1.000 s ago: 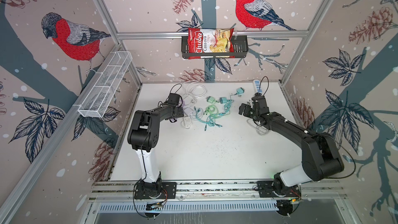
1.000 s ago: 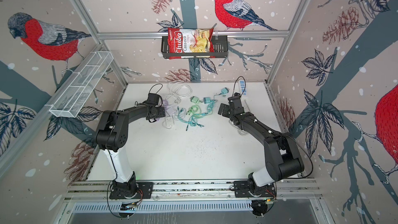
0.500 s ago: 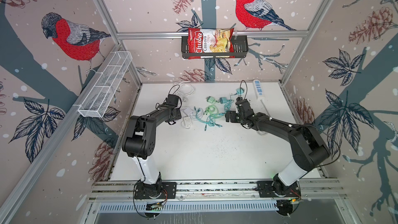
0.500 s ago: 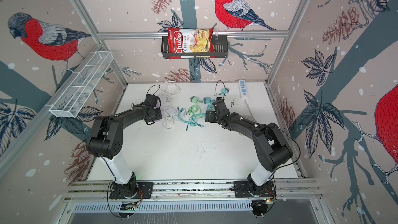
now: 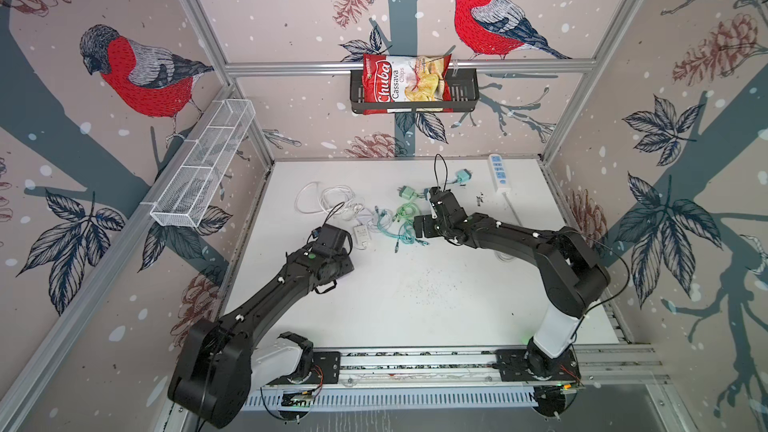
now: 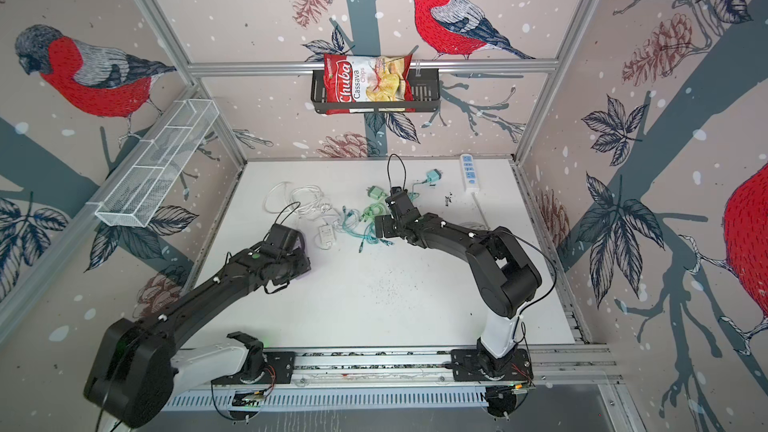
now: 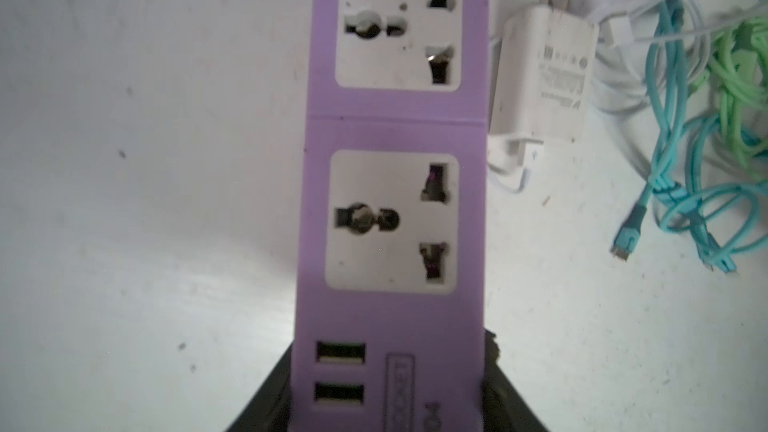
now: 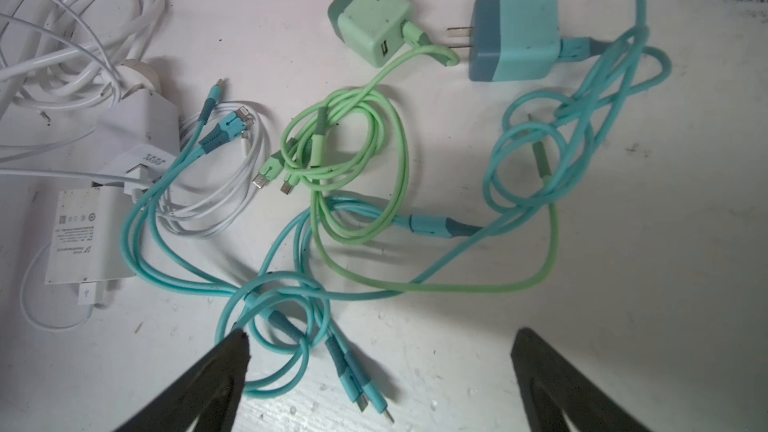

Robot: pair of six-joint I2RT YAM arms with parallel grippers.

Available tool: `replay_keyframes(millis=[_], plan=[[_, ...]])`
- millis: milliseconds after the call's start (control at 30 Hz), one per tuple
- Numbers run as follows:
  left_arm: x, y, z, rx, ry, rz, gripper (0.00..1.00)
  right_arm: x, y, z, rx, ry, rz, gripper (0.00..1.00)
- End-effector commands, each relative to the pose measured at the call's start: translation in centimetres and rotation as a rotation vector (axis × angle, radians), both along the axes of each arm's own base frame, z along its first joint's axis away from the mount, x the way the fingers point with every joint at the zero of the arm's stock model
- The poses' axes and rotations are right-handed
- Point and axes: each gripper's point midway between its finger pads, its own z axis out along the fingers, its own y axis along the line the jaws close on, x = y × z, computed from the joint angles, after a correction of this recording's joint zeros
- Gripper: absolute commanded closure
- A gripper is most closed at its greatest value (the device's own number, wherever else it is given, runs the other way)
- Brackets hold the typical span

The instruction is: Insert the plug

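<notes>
In the left wrist view my left gripper (image 7: 386,405) is shut on the end of a purple power strip (image 7: 395,126) that has two sockets and two USB ports. The dark fingers (image 7: 264,407) press on both of its sides. My right gripper (image 8: 380,338) hangs open over a tangle of teal cables (image 8: 274,305), holding nothing. Beyond it lie a green charger plug (image 8: 374,18), a blue charger plug (image 8: 515,35) and a white charger (image 8: 91,234). In both top views the right gripper (image 5: 420,227) (image 6: 384,226) is at mid-table, and the left wrist hides the purple strip.
A white power strip (image 5: 498,172) (image 6: 469,172) lies at the back right of the table. Coiled white cables (image 5: 328,199) lie at the back left. A black basket (image 5: 461,93) with a chips bag hangs on the back wall, and a wire shelf (image 5: 199,172) on the left wall.
The left gripper closed on the purple strip and drew back toward the front of the table. The right gripper swung left from near the white strip to above the cables.
</notes>
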Motion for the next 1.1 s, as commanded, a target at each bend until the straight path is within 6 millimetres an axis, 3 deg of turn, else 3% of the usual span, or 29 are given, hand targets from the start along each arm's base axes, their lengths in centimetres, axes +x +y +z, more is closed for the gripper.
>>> replay_keyframes(millis=[0,100,400,467,567,700,833,933,1067], plan=[[-2.6,-0.6,-1.3,-0.036,0.062,0.099,0.63,-0.5,-0.3,0.0,-0.038,-0.011,0.01,0.01],[-3.2,-2.0,-2.3,-0.068,0.07,0.101,0.61,-0.8,-0.6,0.2,-0.042,-0.02,-0.002,0.01],[0.4,-6.6,-3.5,-0.158,0.066,0.035,0.26,-0.7,-1.7,0.3,-0.086,-0.034,-0.037,0.01],[0.9,-7.6,-3.6,-0.159,0.074,0.007,0.2,-0.7,-1.8,0.1,-0.096,-0.03,-0.039,0.01],[1.8,-8.7,-2.4,-0.173,0.05,-0.038,0.18,-0.8,-2.0,-0.5,-0.104,-0.016,-0.046,0.01],[2.4,-7.1,0.0,-0.079,0.012,-0.03,0.1,-1.7,-1.9,-1.8,-0.106,0.019,-0.039,0.01],[3.0,-5.2,2.2,-0.003,-0.016,-0.06,0.09,-2.7,-1.3,-2.4,-0.12,0.038,-0.031,0.01],[4.3,-1.5,3.5,0.056,-0.066,-0.016,0.11,-3.6,-0.1,-2.1,-0.126,0.032,-0.014,0.01],[6.5,2.2,4.4,0.063,-0.164,0.028,0.14,-5.6,3.3,-1.0,-0.114,0.022,0.057,0.01]])
